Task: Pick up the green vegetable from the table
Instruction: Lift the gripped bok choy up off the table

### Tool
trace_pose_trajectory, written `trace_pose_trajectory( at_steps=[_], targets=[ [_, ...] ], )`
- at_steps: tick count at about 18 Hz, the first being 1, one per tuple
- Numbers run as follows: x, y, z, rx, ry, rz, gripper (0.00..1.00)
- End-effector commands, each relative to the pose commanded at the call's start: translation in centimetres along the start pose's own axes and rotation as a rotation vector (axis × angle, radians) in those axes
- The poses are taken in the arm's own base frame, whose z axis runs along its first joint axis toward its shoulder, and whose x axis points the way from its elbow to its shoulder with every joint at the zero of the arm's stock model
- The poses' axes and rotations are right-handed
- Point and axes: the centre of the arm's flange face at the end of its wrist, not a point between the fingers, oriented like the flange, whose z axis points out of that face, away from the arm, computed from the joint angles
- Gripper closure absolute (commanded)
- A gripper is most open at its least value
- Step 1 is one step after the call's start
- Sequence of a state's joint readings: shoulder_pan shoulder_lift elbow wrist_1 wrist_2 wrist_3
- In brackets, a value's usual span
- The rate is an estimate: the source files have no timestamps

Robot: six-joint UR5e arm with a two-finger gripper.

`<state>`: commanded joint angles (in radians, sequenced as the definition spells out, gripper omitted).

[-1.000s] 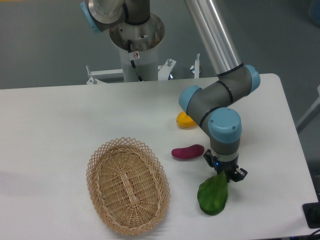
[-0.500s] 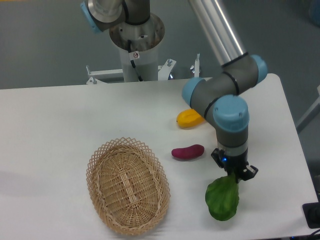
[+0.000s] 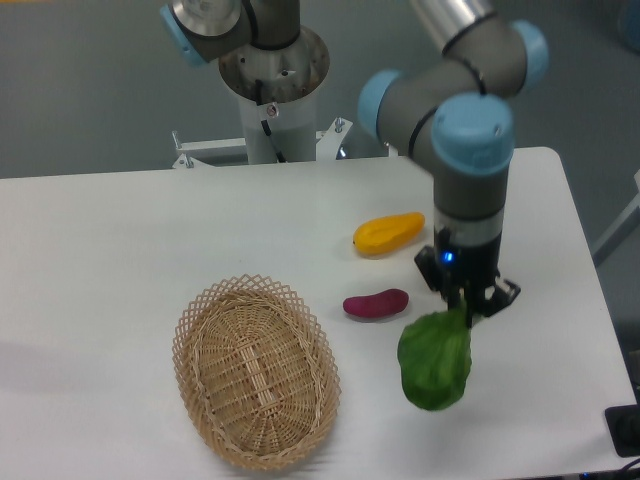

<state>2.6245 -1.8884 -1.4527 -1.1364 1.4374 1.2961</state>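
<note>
Gripper [image 3: 468,305] clamped on stem of green vegetable [image 3: 434,360], leaf hanging clear above white counter [image 3: 120,250]. Wicker basket [image 3: 255,372] to the left; magenta piece [image 3: 375,303] and yellow piece [image 3: 388,232] nearby.

The white smooth matt desk [image 3: 120,250] carries a rough, open-woven tan wicker oval basket [image 3: 255,372]. The dark green leafy toy vegetable [image 3: 434,360] looks crinkled and faintly glossy; the magenta sweet-potato piece [image 3: 375,304] looks smooth plastic.
</note>
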Motion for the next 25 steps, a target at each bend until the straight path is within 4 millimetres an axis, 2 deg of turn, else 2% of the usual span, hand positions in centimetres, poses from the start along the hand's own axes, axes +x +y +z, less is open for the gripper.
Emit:
trace_pose_trajectory(
  at_steps=[2,8,25],
  targets=[
    [0.2,0.7,-1.6,-0.004,0.004,0.053,0.74],
    [0.3,4.9,-3.6,-0.034,0.078,0.146,0.74],
    [0.3,4.9,-3.6,-0.036,0.073,0.149,0.74]
  ],
)
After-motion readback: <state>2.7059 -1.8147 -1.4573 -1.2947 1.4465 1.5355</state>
